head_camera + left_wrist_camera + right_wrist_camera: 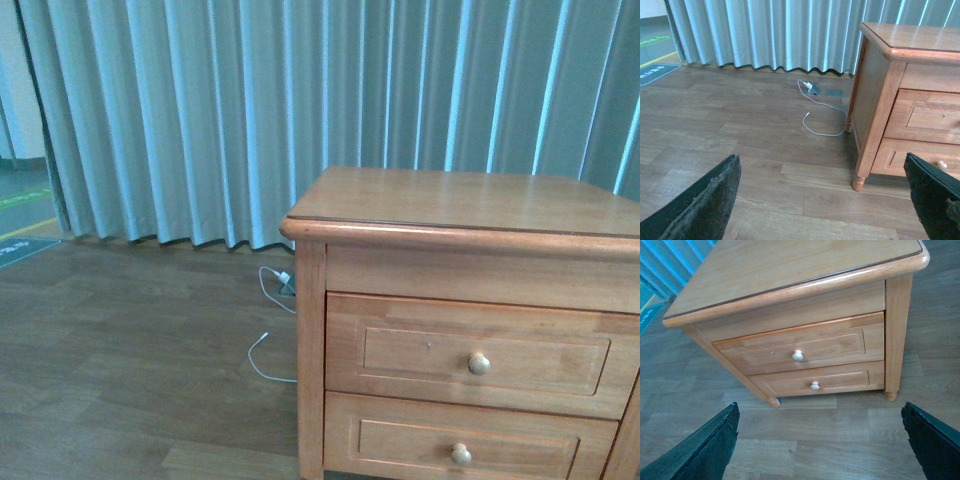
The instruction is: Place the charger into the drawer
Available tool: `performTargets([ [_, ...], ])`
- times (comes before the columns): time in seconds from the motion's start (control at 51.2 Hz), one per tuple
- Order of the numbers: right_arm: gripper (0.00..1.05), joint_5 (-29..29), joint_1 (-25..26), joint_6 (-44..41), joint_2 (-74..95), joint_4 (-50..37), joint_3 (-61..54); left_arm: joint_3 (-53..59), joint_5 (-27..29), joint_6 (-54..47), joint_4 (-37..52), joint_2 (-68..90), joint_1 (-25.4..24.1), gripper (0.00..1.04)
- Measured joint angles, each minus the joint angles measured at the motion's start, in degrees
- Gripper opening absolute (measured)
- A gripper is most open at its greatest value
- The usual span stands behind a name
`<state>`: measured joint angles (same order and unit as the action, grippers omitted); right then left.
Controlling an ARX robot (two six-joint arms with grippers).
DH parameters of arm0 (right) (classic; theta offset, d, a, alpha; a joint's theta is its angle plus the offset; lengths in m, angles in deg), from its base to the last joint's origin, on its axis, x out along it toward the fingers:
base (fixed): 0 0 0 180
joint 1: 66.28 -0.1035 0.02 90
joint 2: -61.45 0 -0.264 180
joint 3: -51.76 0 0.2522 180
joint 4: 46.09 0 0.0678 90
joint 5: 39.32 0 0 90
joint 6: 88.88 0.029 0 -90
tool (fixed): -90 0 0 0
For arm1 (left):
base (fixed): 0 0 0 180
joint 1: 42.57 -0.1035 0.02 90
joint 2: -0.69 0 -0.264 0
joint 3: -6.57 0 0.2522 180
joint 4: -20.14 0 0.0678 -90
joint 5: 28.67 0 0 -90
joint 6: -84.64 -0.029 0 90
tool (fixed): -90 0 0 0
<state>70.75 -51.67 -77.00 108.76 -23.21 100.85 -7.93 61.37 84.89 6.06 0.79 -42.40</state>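
The drawer (430,345) is the upper, taller one of the honey-brown nightstand (460,200). It is shut, and its round pale knob (479,363) faces me. It also shows in the right wrist view (830,342) and partly in the left wrist view (932,117). The charger is on the floor left of the nightstand. My left gripper (821,165) is open and empty above the wood floor, left of the nightstand. My right gripper (820,407) is open and empty above the floor in front of the drawers. Neither arm shows in the front view.
A shallower lower drawer (470,440) sits under the upper one, also shut. The charger, a thin white cable (822,125) with a small white plug (808,85), lies on the floor by the nightstand's left side. A pale blue curtain (250,110) hangs behind.
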Motion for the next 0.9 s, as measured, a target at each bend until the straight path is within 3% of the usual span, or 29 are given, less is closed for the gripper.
performTargets([
  [0.254,0.97,9.6,11.6,-3.8,-13.6,8.5,-4.3,0.0,0.0,0.0,0.0,0.0,0.0,0.99],
  [0.469,0.95,9.0,12.4,-5.0,-14.7,7.1,-5.1,0.0,0.0,0.0,0.0,0.0,0.0,0.99],
  [0.547,0.80,3.0,9.7,-8.4,-19.3,-8.6,-12.8,0.0,0.0,0.0,0.0,0.0,0.0,0.99],
  [0.606,0.69,0.3,7.2,-9.6,-22.1,-14.3,-16.3,0.0,0.0,0.0,0.0,0.0,0.0,0.99],
  [0.899,0.16,-9.0,-2.8,-11.3,-29.7,-15.9,-25.2,0.0,0.0,0.0,0.0,0.0,0.0,0.99],
])
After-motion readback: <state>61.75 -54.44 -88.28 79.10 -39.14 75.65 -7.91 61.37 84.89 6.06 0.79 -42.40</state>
